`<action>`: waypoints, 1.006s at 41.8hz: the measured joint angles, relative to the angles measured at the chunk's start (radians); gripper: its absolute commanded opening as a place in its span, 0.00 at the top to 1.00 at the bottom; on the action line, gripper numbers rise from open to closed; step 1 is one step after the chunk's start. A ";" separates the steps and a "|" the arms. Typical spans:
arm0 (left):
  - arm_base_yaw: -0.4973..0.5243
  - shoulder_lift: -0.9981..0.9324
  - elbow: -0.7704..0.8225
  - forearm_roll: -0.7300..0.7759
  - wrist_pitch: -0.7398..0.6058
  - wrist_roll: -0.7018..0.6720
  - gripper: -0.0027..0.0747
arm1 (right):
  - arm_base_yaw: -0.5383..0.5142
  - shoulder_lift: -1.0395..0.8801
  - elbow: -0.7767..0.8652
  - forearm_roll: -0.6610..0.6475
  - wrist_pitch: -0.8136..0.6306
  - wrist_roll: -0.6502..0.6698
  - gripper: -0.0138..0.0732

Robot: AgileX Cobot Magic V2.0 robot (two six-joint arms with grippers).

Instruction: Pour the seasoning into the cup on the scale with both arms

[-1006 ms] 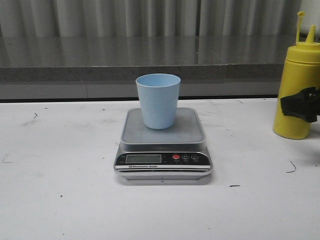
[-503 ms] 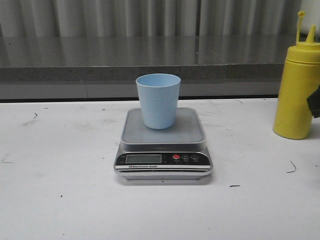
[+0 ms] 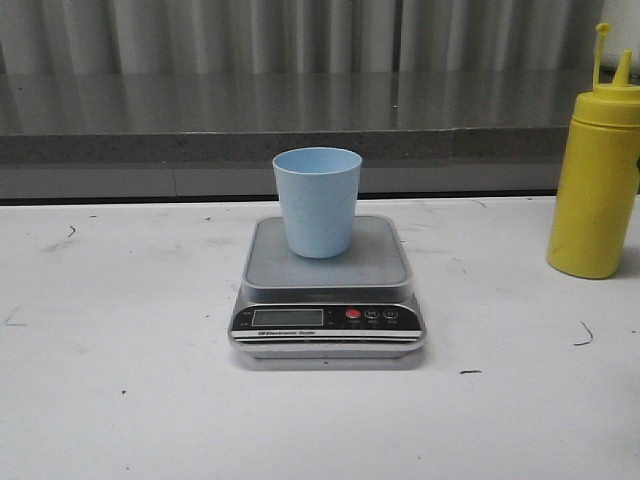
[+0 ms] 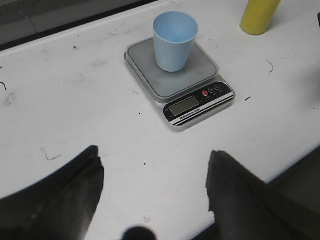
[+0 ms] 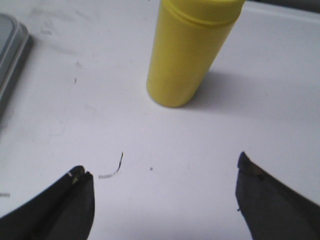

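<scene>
The white counter (image 3: 120, 400) is scuffed, with small dark marks and scratches scattered over it. A silver-grey digital kitchen scale (image 3: 327, 325) sits flat near its middle, black panel facing forward. Well off to the right stands a tall yellow squeeze bottle (image 3: 594, 175), upright on the counter and apart from the scale. A grey ledge runs along the counter's far edge.
</scene>
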State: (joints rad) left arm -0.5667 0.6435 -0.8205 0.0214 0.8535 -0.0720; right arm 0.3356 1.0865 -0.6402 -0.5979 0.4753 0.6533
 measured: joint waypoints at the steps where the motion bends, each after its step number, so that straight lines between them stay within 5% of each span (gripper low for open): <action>1: 0.000 -0.001 0.000 0.000 0.000 0.000 0.40 | 0.013 0.000 -0.025 0.055 0.054 -0.048 0.16; 9: 0.000 -0.001 0.000 -0.002 0.000 0.000 0.40 | 0.006 -0.026 -0.174 0.422 0.264 -0.486 0.16; 13: 0.000 -0.001 0.000 -0.002 0.000 0.000 0.40 | -0.049 -0.084 -0.191 0.535 0.264 -0.591 0.16; 21: 0.000 -0.001 0.000 -0.002 0.000 0.000 0.40 | -0.153 -0.244 -0.191 0.579 0.289 -0.682 0.16; 42: 0.000 -0.001 0.000 -0.002 0.000 0.000 0.40 | -0.153 -0.540 -0.191 0.658 0.449 -0.729 0.16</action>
State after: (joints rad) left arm -0.5667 0.6430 -0.8205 0.0198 0.8535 -0.0720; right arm 0.1821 0.5462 -0.8316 0.0604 0.9243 -0.0758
